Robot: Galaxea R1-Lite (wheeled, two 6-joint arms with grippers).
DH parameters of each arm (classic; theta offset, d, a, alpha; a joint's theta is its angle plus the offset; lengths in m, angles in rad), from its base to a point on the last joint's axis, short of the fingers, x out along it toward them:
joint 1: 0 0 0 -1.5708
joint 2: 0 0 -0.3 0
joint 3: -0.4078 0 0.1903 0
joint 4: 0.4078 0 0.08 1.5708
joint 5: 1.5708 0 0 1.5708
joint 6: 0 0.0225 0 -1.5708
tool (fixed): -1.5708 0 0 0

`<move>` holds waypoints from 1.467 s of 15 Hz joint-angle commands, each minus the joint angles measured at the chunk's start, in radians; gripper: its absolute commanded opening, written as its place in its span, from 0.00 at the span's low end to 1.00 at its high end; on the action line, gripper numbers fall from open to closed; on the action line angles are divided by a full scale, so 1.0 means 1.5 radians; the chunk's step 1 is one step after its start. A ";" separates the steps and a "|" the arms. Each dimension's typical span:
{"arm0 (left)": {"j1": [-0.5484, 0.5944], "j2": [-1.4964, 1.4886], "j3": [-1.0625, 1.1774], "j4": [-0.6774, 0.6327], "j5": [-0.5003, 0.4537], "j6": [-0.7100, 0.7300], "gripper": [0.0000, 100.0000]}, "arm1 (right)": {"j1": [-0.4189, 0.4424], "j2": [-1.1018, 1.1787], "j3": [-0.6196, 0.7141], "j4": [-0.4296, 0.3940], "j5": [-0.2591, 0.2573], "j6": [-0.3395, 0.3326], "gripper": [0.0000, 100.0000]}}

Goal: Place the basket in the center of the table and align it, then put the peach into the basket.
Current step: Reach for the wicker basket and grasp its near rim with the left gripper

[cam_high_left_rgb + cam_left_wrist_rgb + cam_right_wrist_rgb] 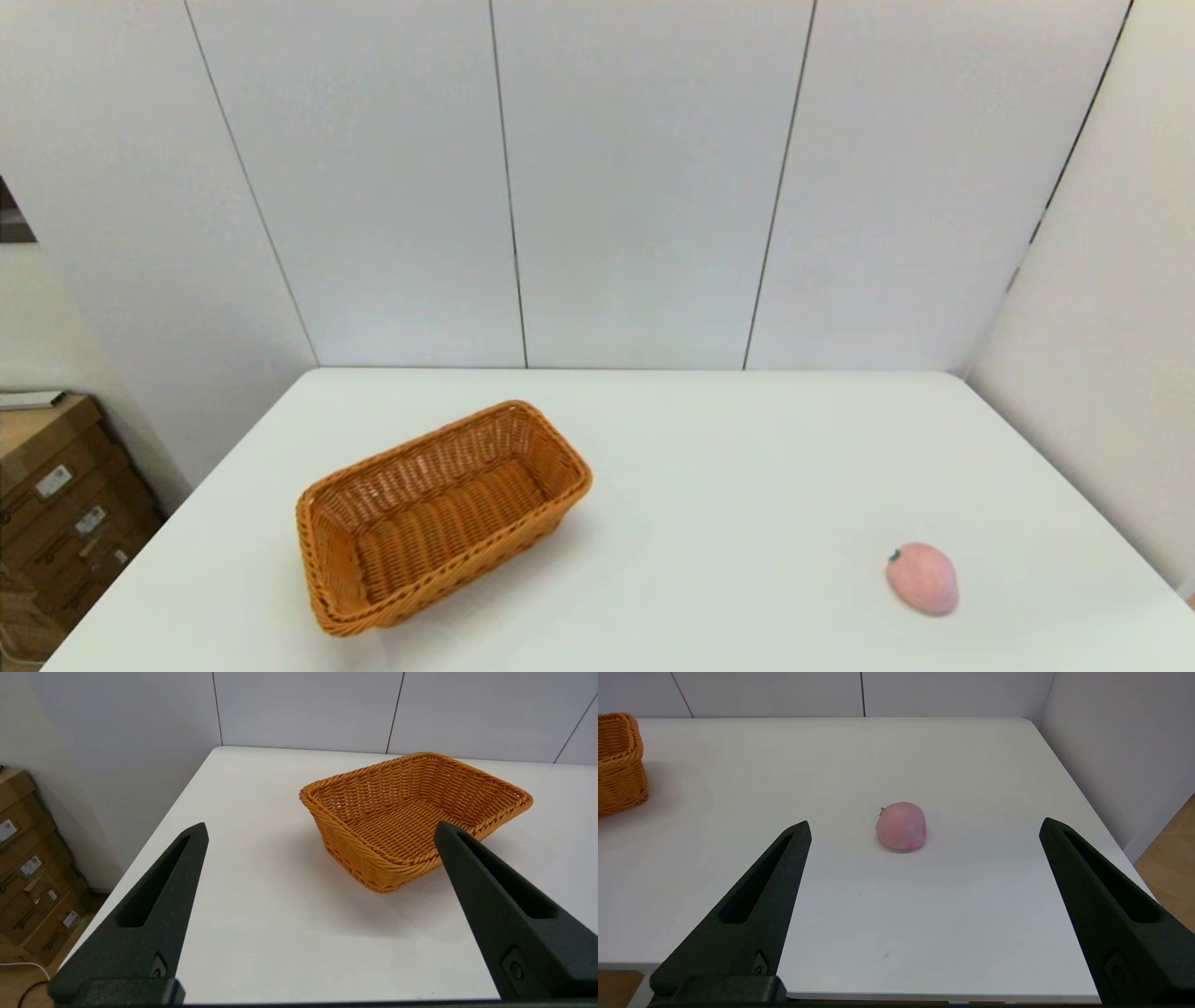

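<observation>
Head view: rectangular orange-brown woven wicker basket sits skewed on the left half of the plain white counter; small pale pink egg-shaped peach lies well apart on the right, near the front edge. No arms visible.

Left wrist view: left gripper spread wide, holding nothing, clear of the basket.

Right wrist view: right gripper spread wide, empty, short of the peach.

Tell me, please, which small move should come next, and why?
Probably the left gripper, open and off the near edge, should advance toward the basket, which lies skewed, left of the table centre. The peach waits on the right before the open right gripper.
</observation>
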 commanded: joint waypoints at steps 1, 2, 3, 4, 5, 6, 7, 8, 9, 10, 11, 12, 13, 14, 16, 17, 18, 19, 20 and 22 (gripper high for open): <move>0.000 -0.001 0.000 0.000 0.000 -0.001 1.00 | 0.000 0.000 0.000 0.000 0.000 0.000 1.00; 0.001 -0.001 0.000 0.000 0.000 0.000 1.00 | 0.000 0.000 0.000 0.000 0.000 0.000 1.00; 0.000 -0.001 0.000 0.000 0.000 0.001 1.00 | 0.001 0.000 0.000 0.000 0.000 0.000 1.00; 0.000 -0.001 0.000 0.000 0.000 0.002 1.00 | 0.000 0.000 0.000 0.000 0.000 0.000 1.00; 0.000 -0.001 0.000 0.000 0.000 0.002 1.00 | 0.000 0.000 0.000 0.000 0.000 0.001 1.00; 0.000 -0.001 0.000 0.000 0.000 0.003 1.00 | 0.000 0.001 0.000 0.000 0.000 0.000 1.00; 0.000 -0.001 0.000 0.001 0.000 -0.004 1.00 | 0.001 0.001 0.000 0.000 0.000 0.000 1.00; 0.000 -0.001 0.000 0.000 0.000 -0.006 1.00 | 0.001 0.000 0.000 0.000 0.000 -0.001 1.00; 0.000 -0.001 -0.007 -0.001 0.002 -0.007 1.00 | 0.000 0.001 0.000 0.000 0.000 -0.001 1.00; 0.000 0.000 -0.045 0.003 0.000 -0.015 1.00 | 0.000 0.001 0.000 0.000 0.000 -0.001 1.00; 0.000 0.025 -0.096 0.033 -0.005 -0.041 1.00 | 0.000 0.001 0.000 0.000 0.000 0.000 1.00; 0.000 0.086 -0.149 0.063 -0.004 -0.078 1.00 | 0.000 0.001 0.000 0.000 -0.001 -0.001 1.00; 0.000 0.186 -0.204 0.070 -0.006 -0.158 1.00 | 0.001 0.001 0.000 0.002 0.000 -0.001 1.00; 0.000 0.288 -0.230 0.069 -0.006 -0.205 1.00 | 0.000 0.001 0.000 0.002 -0.001 -0.001 1.00; 0.000 0.524 -0.243 0.065 -0.010 -0.267 1.00 | 0.000 0.001 0.000 0.002 -0.001 0.000 1.00; 0.000 0.645 -0.243 0.042 -0.026 -0.289 1.00 | 0.001 0.001 0.000 0.003 -0.001 0.000 1.00; 0.001 0.750 -0.245 -0.003 -0.049 -0.310 1.00 | 0.001 0.001 0.000 0.003 -0.001 0.000 1.00; 0.000 0.837 -0.251 -0.048 -0.047 -0.319 1.00 | 0.000 0.001 0.000 0.003 -0.001 0.000 1.00; 0.003 0.924 -0.268 -0.079 -0.034 -0.324 1.00 | 0.000 0.001 0.000 0.002 -0.001 0.000 1.00; 0.002 1.015 -0.308 -0.083 -0.023 -0.356 1.00 | 0.000 0.001 0.000 0.002 -0.001 0.000 1.00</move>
